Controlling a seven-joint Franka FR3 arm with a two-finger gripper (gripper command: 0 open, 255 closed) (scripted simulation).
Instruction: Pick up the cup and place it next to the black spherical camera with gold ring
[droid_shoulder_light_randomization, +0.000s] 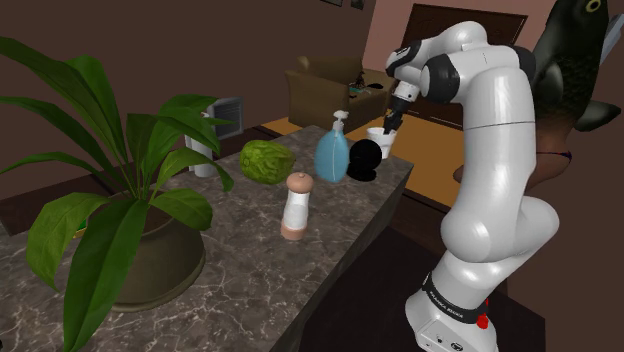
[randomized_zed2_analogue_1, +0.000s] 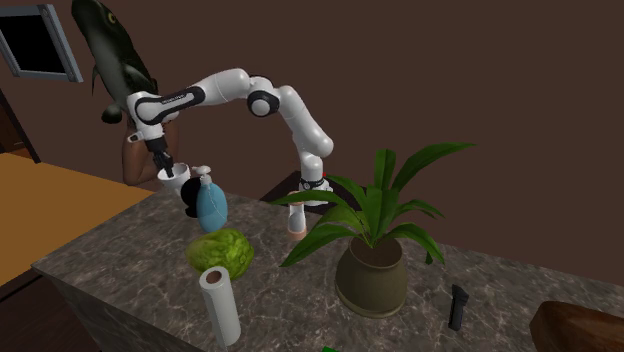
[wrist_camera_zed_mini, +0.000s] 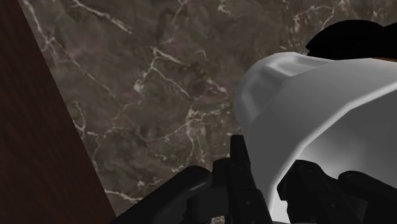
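Beside the black spherical camera (droid_shoulder_light_randomization: 365, 158), at the far end of the dark marble counter (droid_shoulder_light_randomization: 250, 280), a white cup (droid_shoulder_light_randomization: 377, 134) is held in the jaws of the white arm (droid_shoulder_light_randomization: 492, 120). The jaws are closed on the cup's wall. In the wrist view one black finger (wrist_camera_zed_mini: 239, 167) is pressed against the outside of the cup (wrist_camera_zed_mini: 318, 108) and the other lies within its bowl, so that the wall is clasped between them. The cup is placed just beside the camera, on the side away from the blue soap dispenser (droid_shoulder_light_randomization: 332, 152). Whether cup and camera touch, and whether the cup's base rests on the counter, cannot be told. The dispenser is set just beside the camera on its other side, and in the second exterior view the camera is partly covered by it. Past the dispenser from the camera, a green head of lettuce (droid_shoulder_light_randomization: 266, 161) is seen, and beyond that an upright white paper roll (droid_shoulder_light_randomization: 203, 152). A white grinder (droid_shoulder_light_randomization: 295, 207) with a brown top and base stands apart from the camera and from the lettuce. Well apart from the camera a broad-leaved potted plant (droid_shoulder_light_randomization: 150, 255) is placed, and farthest from the camera, beyond the plant, a black flashlight (randomized_zed2_analogue_1: 457, 305) is laid on the counter.
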